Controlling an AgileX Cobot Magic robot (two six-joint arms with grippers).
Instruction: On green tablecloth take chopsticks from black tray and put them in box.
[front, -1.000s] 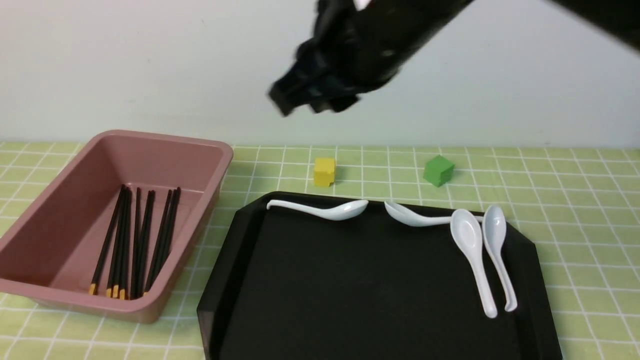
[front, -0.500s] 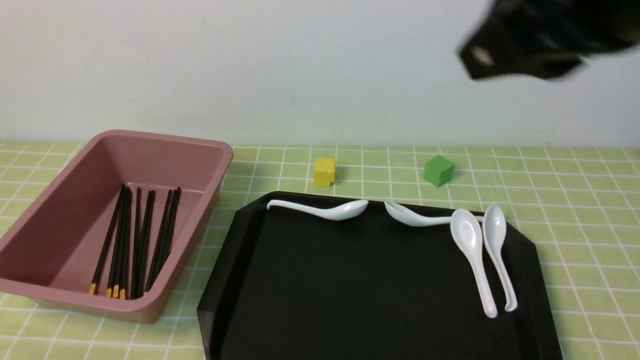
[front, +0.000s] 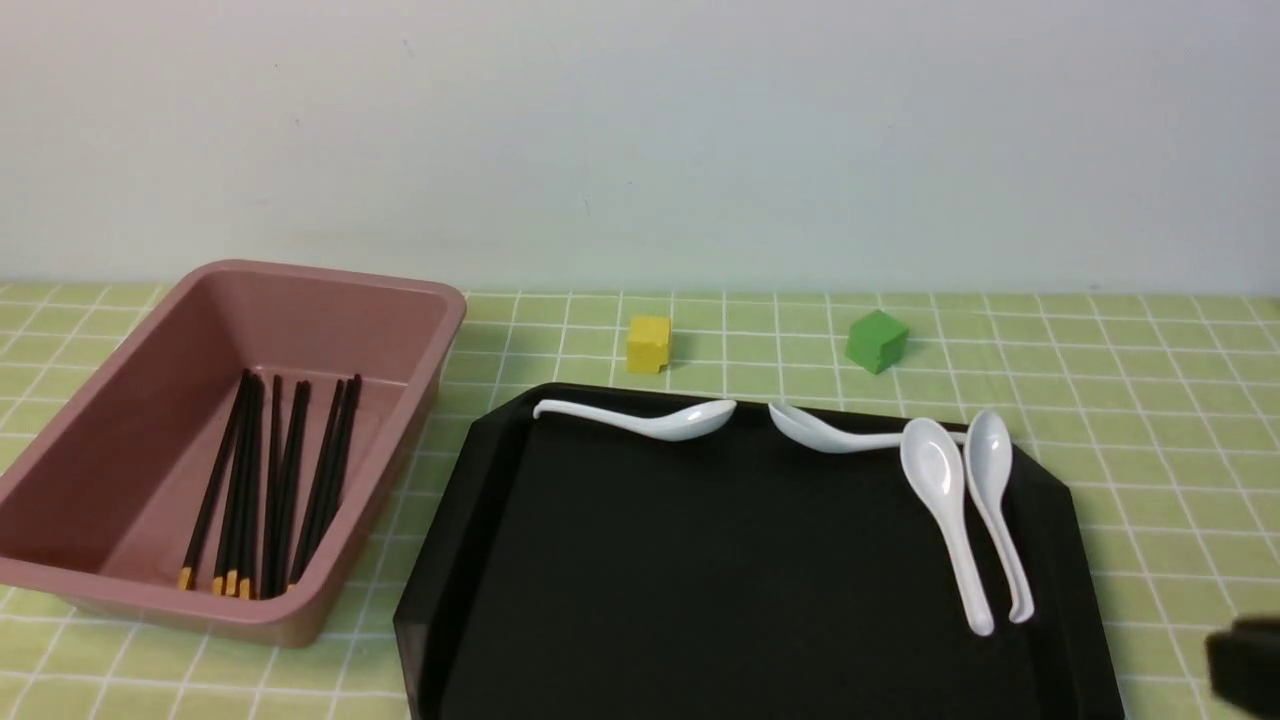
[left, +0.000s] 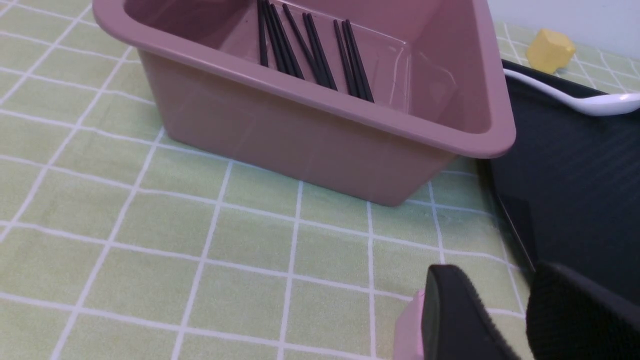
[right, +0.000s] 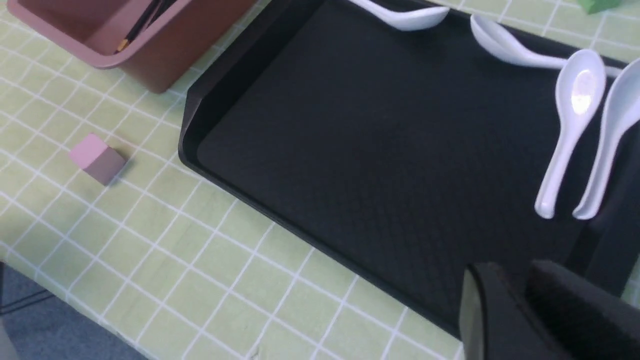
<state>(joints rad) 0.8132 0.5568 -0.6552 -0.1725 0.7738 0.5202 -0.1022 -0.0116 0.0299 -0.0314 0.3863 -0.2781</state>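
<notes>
The chopsticks (front: 270, 480) lie side by side inside the pink box (front: 330, 275) at the left of the green tablecloth (front: 1150, 400). The black tray (front: 720, 580) holds no chopsticks, only white spoons. My left gripper (left: 492, 280) hangs low over the cloth in front of the box (left: 325, 105), beside the tray's corner. Its fingers stand a little apart with nothing between them. My right gripper (right: 505, 272) is slightly open and empty over the tray's (right: 375, 140) near right edge. Only a dark bit of the right gripper (front: 1245, 660) shows in the front view.
Several white spoons (front: 945, 500) lie along the tray's far and right sides. A yellow cube (front: 648, 343) and a green cube (front: 877, 340) sit on the cloth behind the tray. A pink cube (right: 96, 159) sits on the cloth near the tray's front left corner.
My right arm swung from high above the tray's middle to the upper right, then dropped to the lower right corner of the front view. The chopsticks, box and spoons stayed put.
</notes>
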